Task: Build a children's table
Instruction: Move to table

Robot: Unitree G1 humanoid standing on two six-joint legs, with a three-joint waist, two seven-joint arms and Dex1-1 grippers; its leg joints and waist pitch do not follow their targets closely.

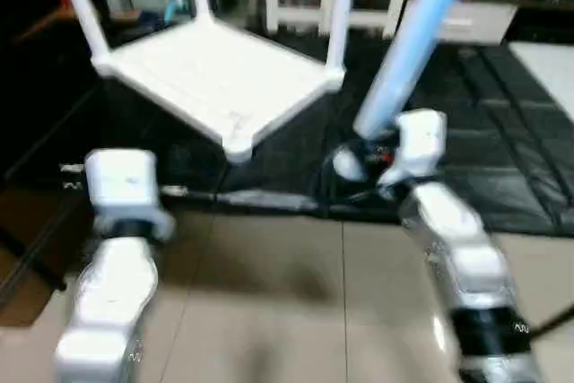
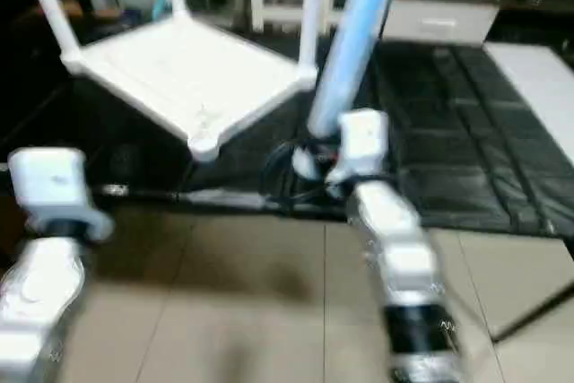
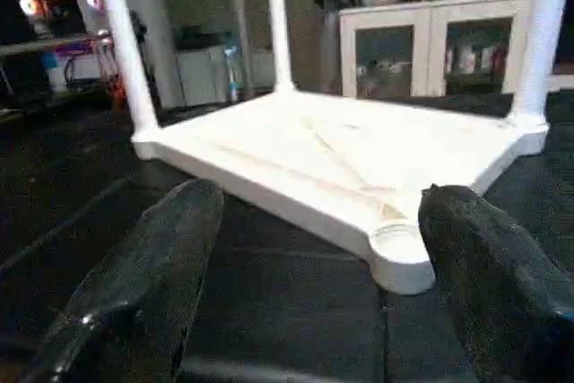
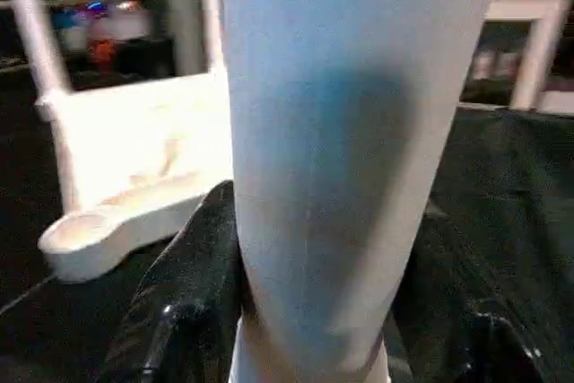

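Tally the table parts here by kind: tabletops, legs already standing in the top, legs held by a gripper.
Tabletop: 1
Legs standing in the top: 3
Leg held in the right gripper: 1
Total: 5

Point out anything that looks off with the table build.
The table top lies upside down on the black mat with three legs screwed in; its near corner socket is empty. That is no fault: the right claw is shut on the fourth leg. Nothing looks damaged or askew.
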